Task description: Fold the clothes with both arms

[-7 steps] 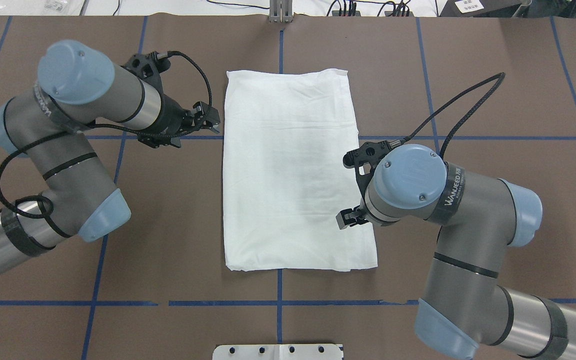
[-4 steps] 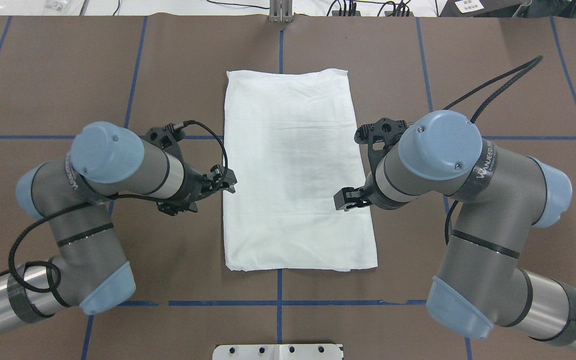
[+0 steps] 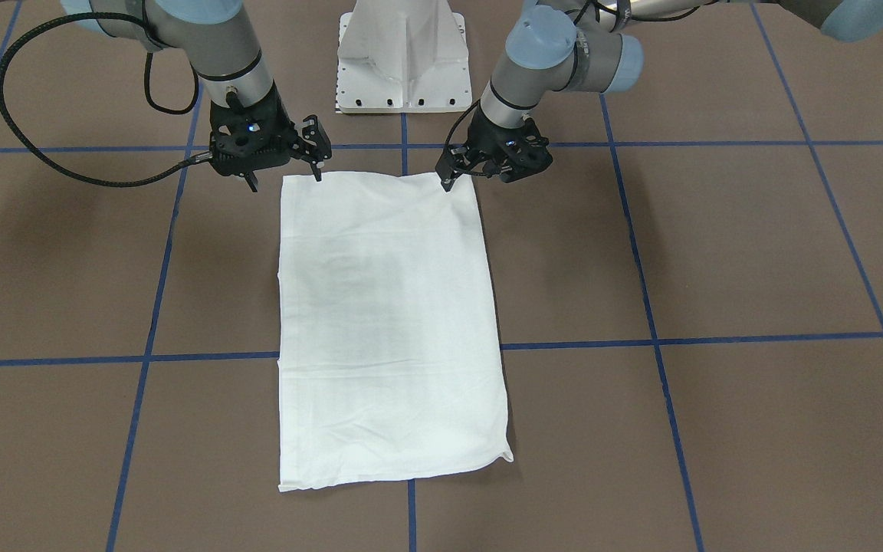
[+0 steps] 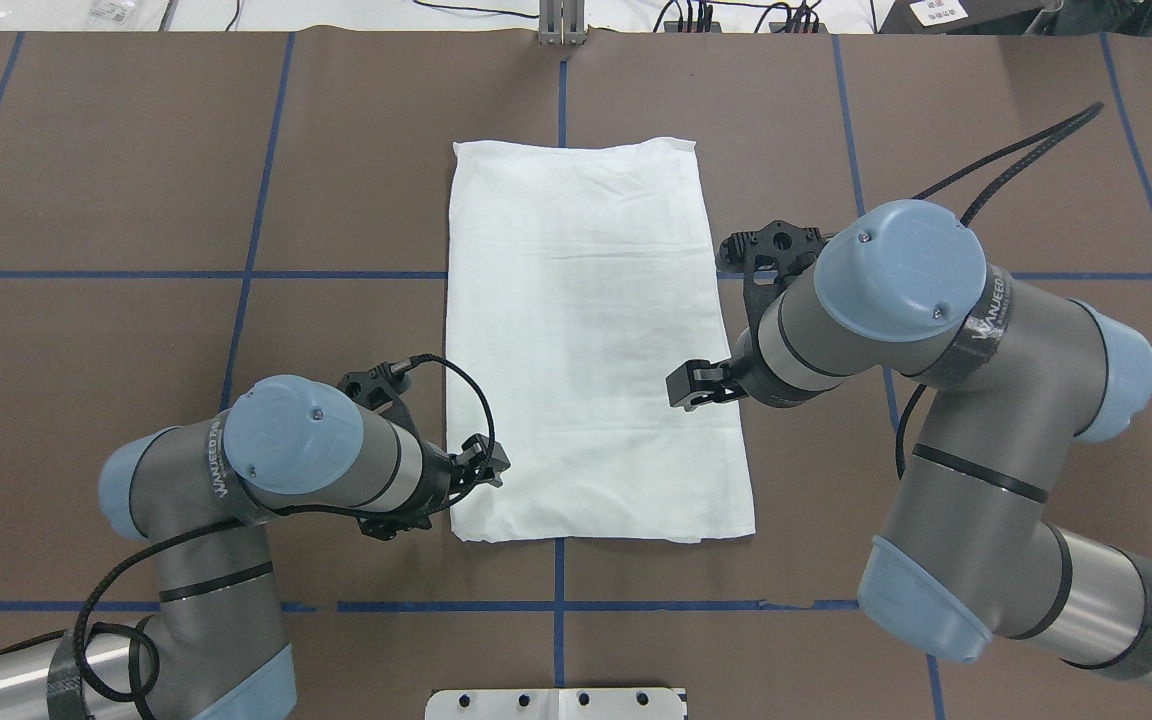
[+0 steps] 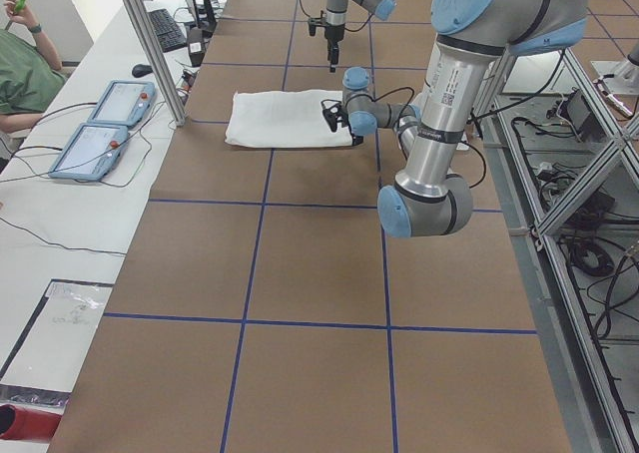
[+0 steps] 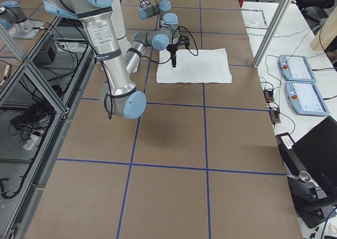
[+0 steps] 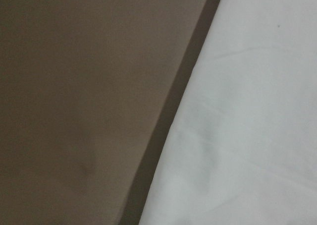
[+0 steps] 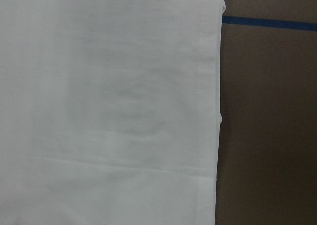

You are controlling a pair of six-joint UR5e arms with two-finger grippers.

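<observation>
right black two-finger gripper (image 3: 286,172) hangs spread and empty over the middle of the right edge of the white cotton long-sleeved shirt (image 4: 586,350); left black two-finger gripper (image 3: 476,175), likewise spread and empty, is at one robot-side corner. the shirt lies flat on the brown blue-taped table (image 4: 936,150) as a narrow rectangle. sleeves seem folded in, and lengthwise folding looks still undone.

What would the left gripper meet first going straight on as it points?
Probably the T-shirt, near its corner closest to the robot; the left gripper hangs over that edge. Possibly bare table instead.
</observation>
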